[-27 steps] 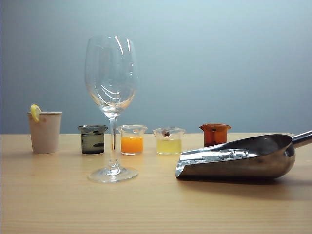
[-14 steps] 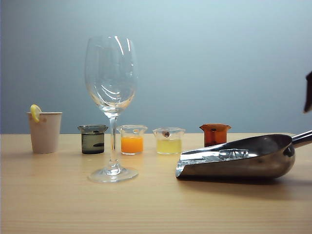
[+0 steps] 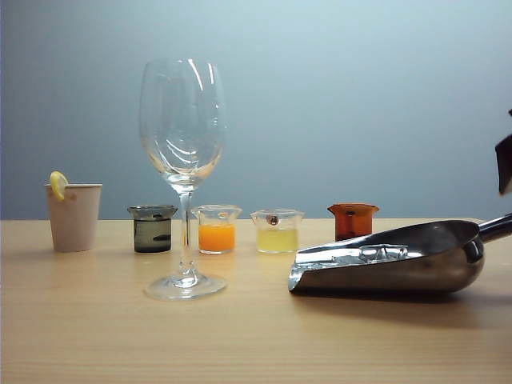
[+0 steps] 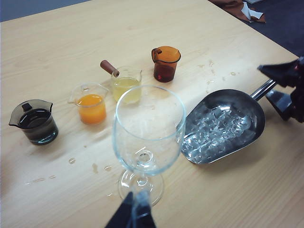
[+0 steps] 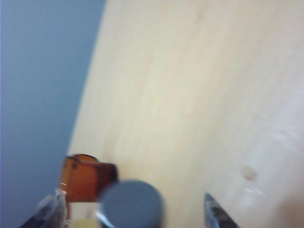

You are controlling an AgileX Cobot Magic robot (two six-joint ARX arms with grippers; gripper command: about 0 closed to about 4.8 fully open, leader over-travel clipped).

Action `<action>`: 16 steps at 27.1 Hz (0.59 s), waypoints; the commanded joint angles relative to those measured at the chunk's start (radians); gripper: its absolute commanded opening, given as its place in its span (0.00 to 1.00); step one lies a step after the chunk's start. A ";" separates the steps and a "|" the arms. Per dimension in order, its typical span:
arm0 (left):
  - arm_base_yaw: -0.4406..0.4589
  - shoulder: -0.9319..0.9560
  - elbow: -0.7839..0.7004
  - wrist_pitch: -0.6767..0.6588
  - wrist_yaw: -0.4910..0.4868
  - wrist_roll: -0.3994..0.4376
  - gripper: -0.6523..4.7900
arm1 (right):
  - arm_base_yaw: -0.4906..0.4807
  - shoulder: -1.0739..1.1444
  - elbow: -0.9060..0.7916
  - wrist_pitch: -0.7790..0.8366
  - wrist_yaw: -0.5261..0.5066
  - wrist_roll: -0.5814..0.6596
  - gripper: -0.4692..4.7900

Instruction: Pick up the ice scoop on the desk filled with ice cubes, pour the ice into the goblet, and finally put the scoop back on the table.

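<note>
The silver ice scoop (image 3: 400, 272) lies on the desk (image 3: 256, 336) at the right, with ice cubes (image 3: 376, 254) heaped in its trough. The tall clear goblet (image 3: 182, 152) stands empty, left of it. My right gripper (image 3: 504, 164) hangs open at the right edge, above the scoop's handle (image 3: 496, 229). In the left wrist view its fingers (image 4: 280, 73) straddle the handle's end (image 4: 262, 89) without touching it. The right wrist view has the round handle end (image 5: 130, 204) between the spread right gripper (image 5: 133, 206). My left gripper (image 4: 135, 213) is shut, high above the desk.
Behind the goblet stands a row: a paper cup with a lemon slice (image 3: 74, 216), a dark beaker (image 3: 152, 228), an orange beaker (image 3: 216, 230), a yellow beaker (image 3: 277, 232) and an amber beaker (image 3: 352, 220). Water drops (image 4: 71, 160) dot the wood.
My right gripper has come into the exterior view at the right edge and dropped a little lower above the scoop's handle. Scoop, goblet and cups have not moved.
</note>
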 commanded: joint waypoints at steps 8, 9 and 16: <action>-0.002 -0.001 0.005 0.002 0.004 0.001 0.11 | -0.034 0.060 0.010 0.079 -0.057 -0.002 0.79; -0.002 -0.001 0.005 -0.001 0.004 0.001 0.11 | -0.035 0.064 0.011 0.079 -0.056 -0.002 0.79; -0.002 -0.001 0.005 -0.018 0.004 0.001 0.11 | -0.045 0.069 0.011 0.081 -0.056 -0.002 0.46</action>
